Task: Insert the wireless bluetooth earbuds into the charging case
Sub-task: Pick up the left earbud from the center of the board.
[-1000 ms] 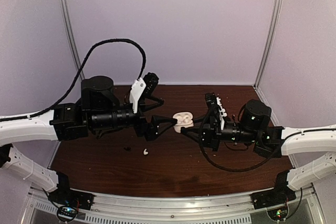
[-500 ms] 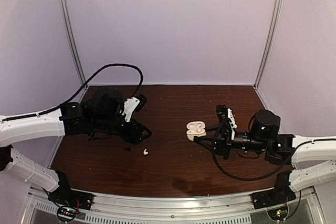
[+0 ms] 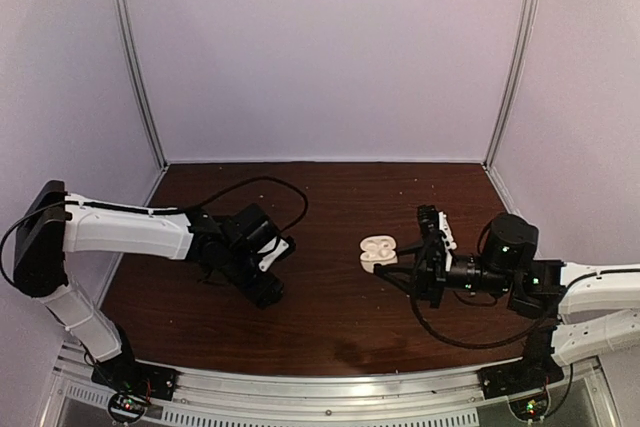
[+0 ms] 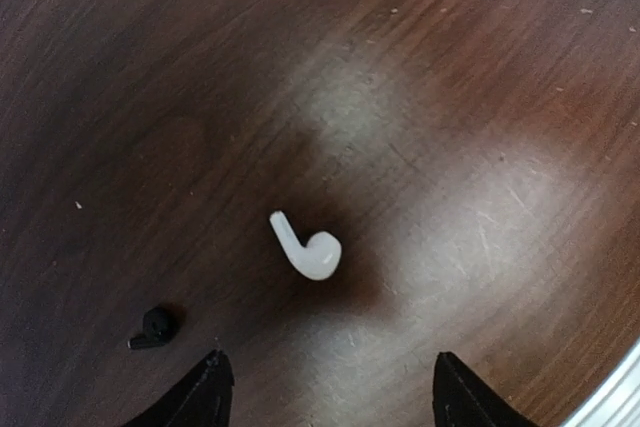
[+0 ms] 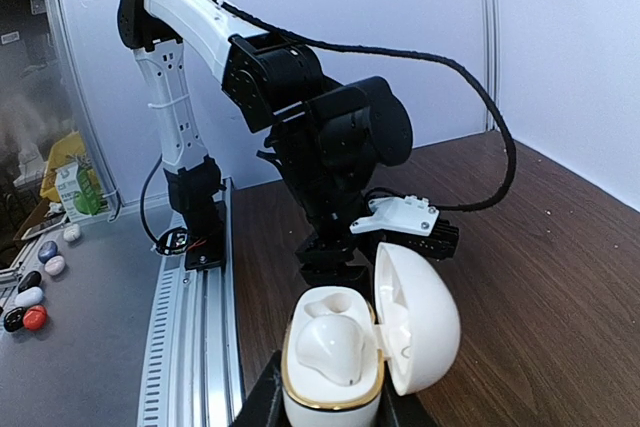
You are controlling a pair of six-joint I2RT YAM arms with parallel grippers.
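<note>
Currently, we list: left gripper [image 4: 328, 377], jaws apart over white earbud [image 4: 308, 247]; right gripper [image 5: 330, 407] clamping open charging case [image 5: 320, 362]. Risk: tiny earbud skids or flips as jaws close.

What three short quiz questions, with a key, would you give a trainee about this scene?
1. True or false: the small white plastic earbud lies loose on the dark wooden table, ahead of the open left jaws.
2. What do the right jaws grip? A) a small black earbud B) the white egg-shaped plastic charging case C) nothing
3. Fill in: the case's lid stands ____.
Key: 1 true; 2 B; 3 open.
</note>
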